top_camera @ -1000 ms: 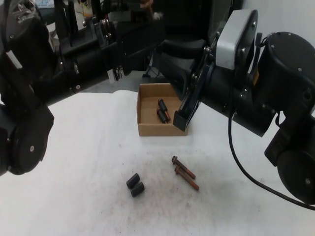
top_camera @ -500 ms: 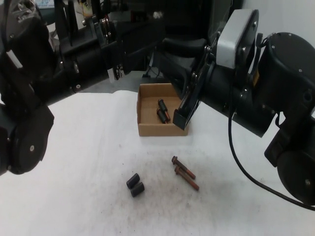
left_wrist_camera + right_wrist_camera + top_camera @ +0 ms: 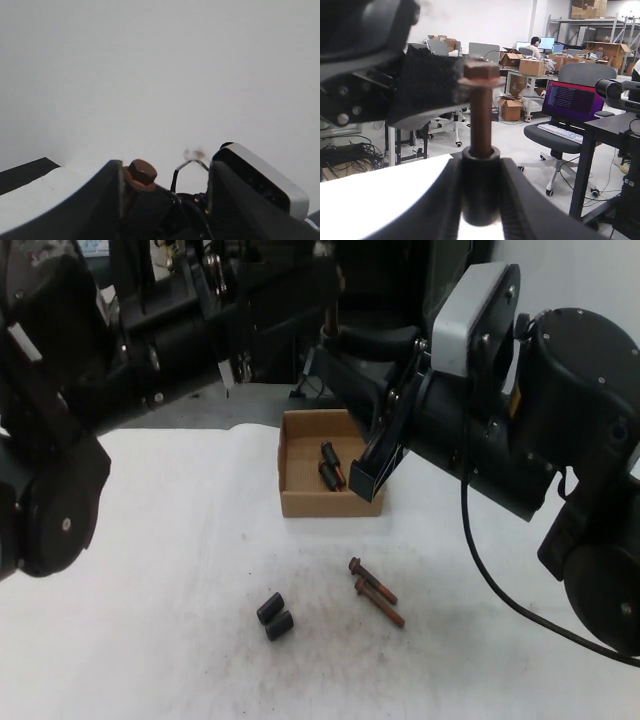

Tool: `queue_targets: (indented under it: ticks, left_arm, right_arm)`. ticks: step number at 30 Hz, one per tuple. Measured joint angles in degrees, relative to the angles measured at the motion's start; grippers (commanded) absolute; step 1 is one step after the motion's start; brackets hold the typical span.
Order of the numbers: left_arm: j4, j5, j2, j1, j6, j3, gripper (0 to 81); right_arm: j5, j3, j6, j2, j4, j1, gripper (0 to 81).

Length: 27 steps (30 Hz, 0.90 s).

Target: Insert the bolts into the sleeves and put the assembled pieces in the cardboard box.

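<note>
Bench (image 3: 150,540), white, lay well below both sets of jaws. Right gripper (image 3: 481,170): jaws were closed on sleeve (image 3: 480,192), black, which stood upright between them. Left gripper (image 3: 165,166): jaws were wide apart and clasped nothing; one finger (image 3: 107,200) lay against the head of bolt (image 3: 141,173). Box (image 3: 300,502), cardboard, sat on the bench well below both sets of jaws and held two assembled pieces (image 3: 330,467) side by side. Bolt, rust-brown, stood upright with its shank down in the held sleeve; its head was clear above the right jaws and next to a pad of the left. Loose bolts (image 3: 377,592), two, lay side by side on the bench, far beneath the jaws. Loose sleeves (image 3: 273,616), two, black, lay touching each other near the loose bolts, equally far from either gripper.
</note>
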Motion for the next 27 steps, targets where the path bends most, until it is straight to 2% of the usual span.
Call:
queue_targets:
  ticks: [18, 27]
  left_arm:
    - [6.0, 3.2, 0.0, 0.0, 3.5, -0.7, 48.1]
    - [10.7, 3.9, 0.0, 0.0, 14.3, -0.7, 48.1]
  right_arm:
    - [0.4, 0.0, 0.4, 0.0, 0.0, 0.0, 0.8]
    - [0.5, 0.0, 0.4, 0.0, 0.7, 0.0, 0.8]
